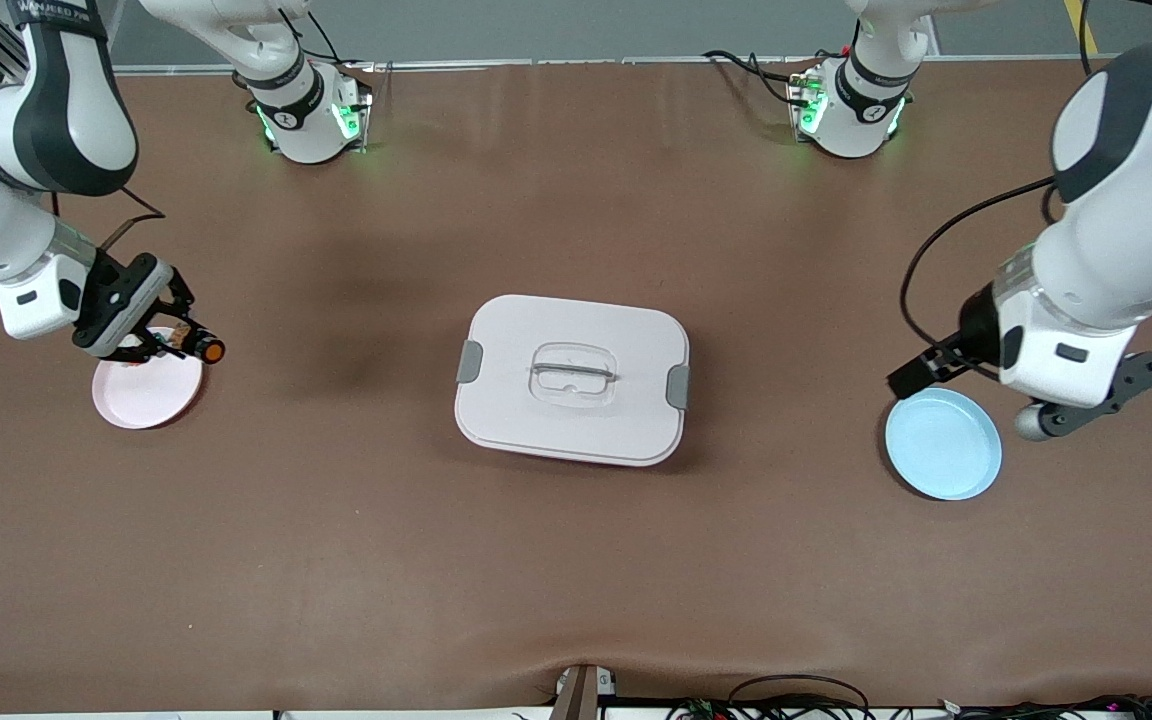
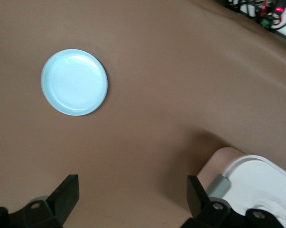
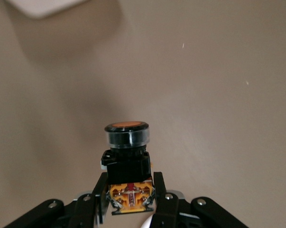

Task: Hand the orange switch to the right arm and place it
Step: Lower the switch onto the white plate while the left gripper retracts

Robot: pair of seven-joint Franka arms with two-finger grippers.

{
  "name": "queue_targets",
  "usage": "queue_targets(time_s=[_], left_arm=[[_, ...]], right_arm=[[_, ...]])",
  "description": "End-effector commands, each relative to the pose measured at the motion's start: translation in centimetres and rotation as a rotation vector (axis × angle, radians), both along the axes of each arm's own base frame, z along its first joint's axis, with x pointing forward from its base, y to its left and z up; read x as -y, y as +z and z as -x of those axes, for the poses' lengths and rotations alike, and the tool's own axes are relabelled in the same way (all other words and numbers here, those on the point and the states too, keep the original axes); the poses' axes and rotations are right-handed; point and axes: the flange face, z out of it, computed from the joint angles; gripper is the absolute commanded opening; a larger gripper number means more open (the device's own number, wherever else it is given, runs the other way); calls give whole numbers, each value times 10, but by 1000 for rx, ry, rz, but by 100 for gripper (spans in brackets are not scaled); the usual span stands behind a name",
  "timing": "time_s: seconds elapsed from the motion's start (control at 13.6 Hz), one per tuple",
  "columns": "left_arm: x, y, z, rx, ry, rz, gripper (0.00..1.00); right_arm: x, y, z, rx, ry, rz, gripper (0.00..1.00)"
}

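My right gripper (image 1: pixel 184 342) is shut on the orange switch (image 1: pixel 208 350), a black stubby part with a round orange face. It holds the switch high above a pink plate (image 1: pixel 146 398) at the right arm's end of the table. In the right wrist view the switch (image 3: pixel 127 142) sticks out from between the fingers, and the gripper (image 3: pixel 128 194) clamps its yellow-and-black base. My left gripper (image 1: pixel 913 379) is open and empty, up beside a light blue plate (image 1: pixel 943 445) at the left arm's end. The left wrist view shows its gripper (image 2: pixel 133 194) spread wide over bare table.
A closed whitish lidded box (image 1: pixel 571 380) with grey clips and a clear handle sits mid-table; it also shows in the left wrist view (image 2: pixel 256 185). The blue plate (image 2: pixel 74 81) is empty. A small part with reddish bits (image 1: pixel 136 361) lies on the pink plate under my right gripper.
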Motion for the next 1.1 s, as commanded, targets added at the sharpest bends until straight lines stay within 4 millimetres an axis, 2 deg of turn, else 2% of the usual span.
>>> queue_targets(time_s=[0.0,0.15,0.44,0.59,0.81,1.03], left_arm=[[-20,12,14,-26,-99,-67,100],[-42,19,17,-39,-173,-73,100],[-69,41,39,-25,-276,-99,100],[-73,50,55,-22,-302,-97,100],[-86,57,71,4,-371,-78,100],[-87,56,88,38,-433,-90,100]], right_arm=[[24,-17,0,-30,139,89,0],[48,-34,0,-50,194,108,0],[97,-78,-3,-50,294,164,0],[132,-107,0,-50,317,177,0],[165,-156,8,-72,330,169,0],[181,-182,11,-72,321,170,0]])
